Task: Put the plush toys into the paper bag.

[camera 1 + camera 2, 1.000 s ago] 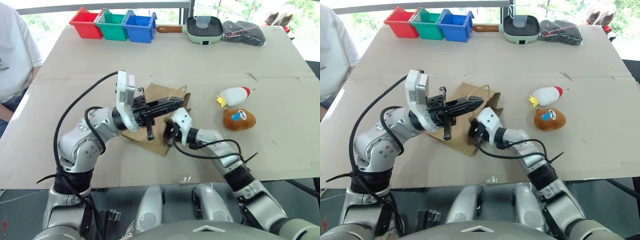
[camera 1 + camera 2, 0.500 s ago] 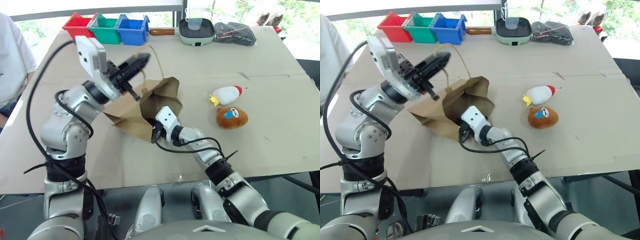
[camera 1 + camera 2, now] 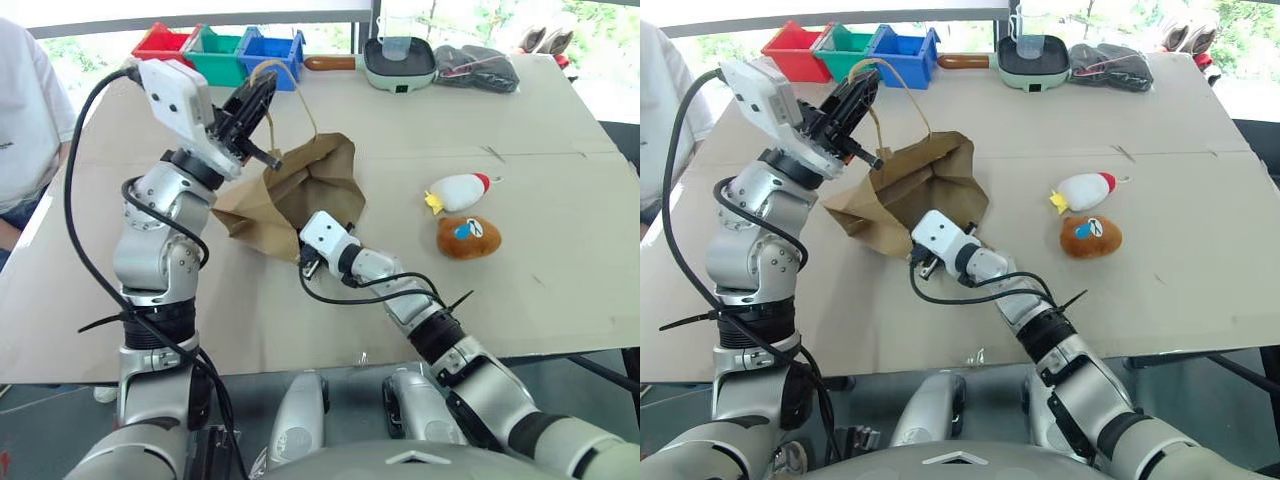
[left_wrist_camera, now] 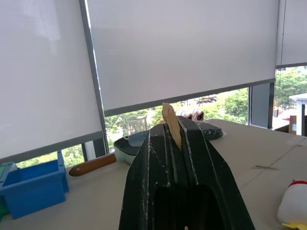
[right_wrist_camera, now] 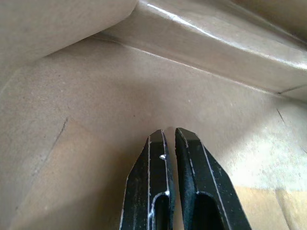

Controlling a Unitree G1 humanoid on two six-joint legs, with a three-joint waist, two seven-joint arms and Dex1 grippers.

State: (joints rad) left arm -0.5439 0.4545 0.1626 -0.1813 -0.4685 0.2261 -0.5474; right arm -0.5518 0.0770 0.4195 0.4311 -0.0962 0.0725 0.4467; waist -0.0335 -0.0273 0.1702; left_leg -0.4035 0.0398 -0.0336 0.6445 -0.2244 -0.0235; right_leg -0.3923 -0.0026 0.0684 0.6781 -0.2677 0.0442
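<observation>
The left gripper (image 3: 262, 92) is up high above the table (image 3: 560, 300), and its two black fingers are squeezed together on a tan loop handle (image 3: 300, 95) of the paper bag (image 3: 300, 190). In the left wrist view a thin strip of tan paper pokes out between the closed fingers. The bag is pulled up by that handle, so its top is lifted and its mouth gapes open toward the robot. The rest of the bag sags on the table.

The right gripper (image 5: 168, 136) is low, at the mouth of the bag. Its fingers are pressed together with nothing between them. In the right wrist view brown paper is all around the tips, so they seem to be just inside the bag, but it is hard to be sure how far in.

The two plush toys lie on the table to the right of the bag, well apart from it. The white toy (image 3: 458, 192) with the red top and yellow feet is farther from the robot. The orange-brown toy (image 3: 469, 237) is just in front of it, very close.

At the far edge stand a red bin (image 3: 165, 42), a green bin (image 3: 218, 52) and a blue bin (image 3: 270, 52), then a pale green pan (image 3: 400, 60) and a black bag (image 3: 478, 66). A person in a white shirt (image 3: 25, 110) is at the left side
</observation>
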